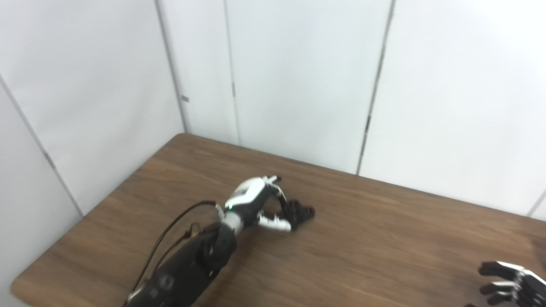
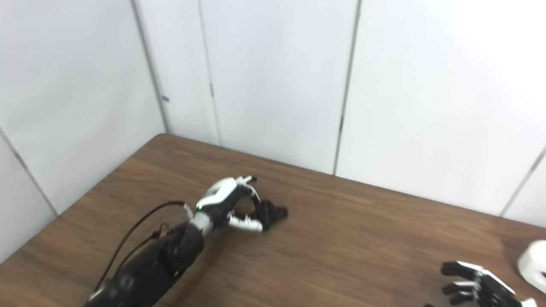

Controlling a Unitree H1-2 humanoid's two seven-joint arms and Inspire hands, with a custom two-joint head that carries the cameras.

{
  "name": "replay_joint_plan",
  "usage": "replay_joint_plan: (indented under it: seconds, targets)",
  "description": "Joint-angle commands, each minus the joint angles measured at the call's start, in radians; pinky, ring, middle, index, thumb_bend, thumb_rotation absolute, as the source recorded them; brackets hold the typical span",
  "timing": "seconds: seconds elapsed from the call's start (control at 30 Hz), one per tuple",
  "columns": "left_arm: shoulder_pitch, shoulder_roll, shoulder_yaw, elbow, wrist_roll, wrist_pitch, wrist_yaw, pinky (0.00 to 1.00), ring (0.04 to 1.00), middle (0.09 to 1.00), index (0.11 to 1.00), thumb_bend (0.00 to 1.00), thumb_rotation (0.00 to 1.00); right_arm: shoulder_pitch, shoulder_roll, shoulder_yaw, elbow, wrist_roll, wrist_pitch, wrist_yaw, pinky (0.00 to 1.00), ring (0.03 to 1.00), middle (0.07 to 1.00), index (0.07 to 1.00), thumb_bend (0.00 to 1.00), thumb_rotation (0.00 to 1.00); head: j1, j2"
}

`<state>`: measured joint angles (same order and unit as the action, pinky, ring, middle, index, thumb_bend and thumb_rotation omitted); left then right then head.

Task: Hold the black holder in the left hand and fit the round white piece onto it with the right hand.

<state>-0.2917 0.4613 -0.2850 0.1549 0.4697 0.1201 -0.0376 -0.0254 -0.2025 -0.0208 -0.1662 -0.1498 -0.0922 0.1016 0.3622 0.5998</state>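
On the brown wooden table (image 1: pixel 384 238), the left hand (image 1: pixel 256 202) clasps the small black plastic holder (image 1: pixel 300 213); at five o'clock, the right hand (image 2: pixel 477 285) is spread, holding nothing, near the round white piece (image 2: pixel 533 262).

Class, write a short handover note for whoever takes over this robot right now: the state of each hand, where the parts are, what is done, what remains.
Left hand: closed around the black holder, low over the wooden table; whether lifted is unclear.
Right hand: open, empty, at the near right edge.
Round white piece: on the table just right of the right hand, untouched, visible only in the right eye view.
Done: holder gripped.
Left: pick up the white piece and fit it on.
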Motion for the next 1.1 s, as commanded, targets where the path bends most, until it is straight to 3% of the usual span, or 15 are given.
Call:
replay_joint_plan:
  seconds: [0.0,0.13,0.27,0.6,0.83,0.93,1.07]
  targets:
    - [0.025,-0.008,-0.056,-0.043,0.0,-0.049,-0.083,0.99,1.0,0.984,0.487,0.52,0.06,-0.032,0.005,-0.004,-0.014,0.001,-0.022,-0.02,0.45,0.545,0.668,0.645,0.55,0.0,-0.032,0.011]
    - [0.044,-0.014,-0.114,-0.105,0.021,-0.126,-0.115,1.0,1.0,1.0,0.492,0.52,0.07,-0.039,0.011,-0.004,0.015,0.014,-0.05,-0.018,0.45,0.549,0.666,0.646,0.56,0.0,-0.083,0.027]
    - [0.06,-0.024,-0.16,-0.162,0.063,-0.179,-0.127,0.98,1.0,1.0,0.493,0.52,0.07,-0.05,0.031,-0.003,0.051,0.024,-0.095,-0.029,0.45,0.542,0.656,0.641,0.57,0.0,-0.184,0.062]
    - [0.054,-0.017,-0.251,-0.15,0.15,-0.327,-0.169,0.91,1.0,0.998,0.492,0.52,0.06,-0.07,0.082,0.024,0.058,-0.051,-0.088,-0.082,0.45,0.551,0.665,0.654,0.58,0.0,-0.376,0.101]
    - [0.037,-0.026,-0.292,-0.057,0.202,-0.446,-0.131,0.87,1.0,0.973,0.49,0.52,0.06,-0.082,0.103,0.031,0.048,-0.088,-0.075,-0.104,0.44,0.542,0.658,0.657,0.59,0.0,-0.472,0.097]
    - [0.032,-0.032,-0.295,-0.018,0.201,-0.485,-0.119,0.87,1.0,0.977,0.49,0.52,0.06,-0.089,0.102,0.028,0.03,-0.101,-0.065,-0.111,0.45,0.556,0.662,0.66,0.59,0.0,-0.559,0.082]
    - [0.03,-0.025,-0.292,-0.002,0.212,-0.51,-0.114,0.85,1.0,0.968,0.49,0.52,0.06,-0.105,0.067,0.013,-0.063,-0.178,0.051,-0.1,0.46,0.569,0.662,0.66,0.64,0.0,-0.679,0.04]
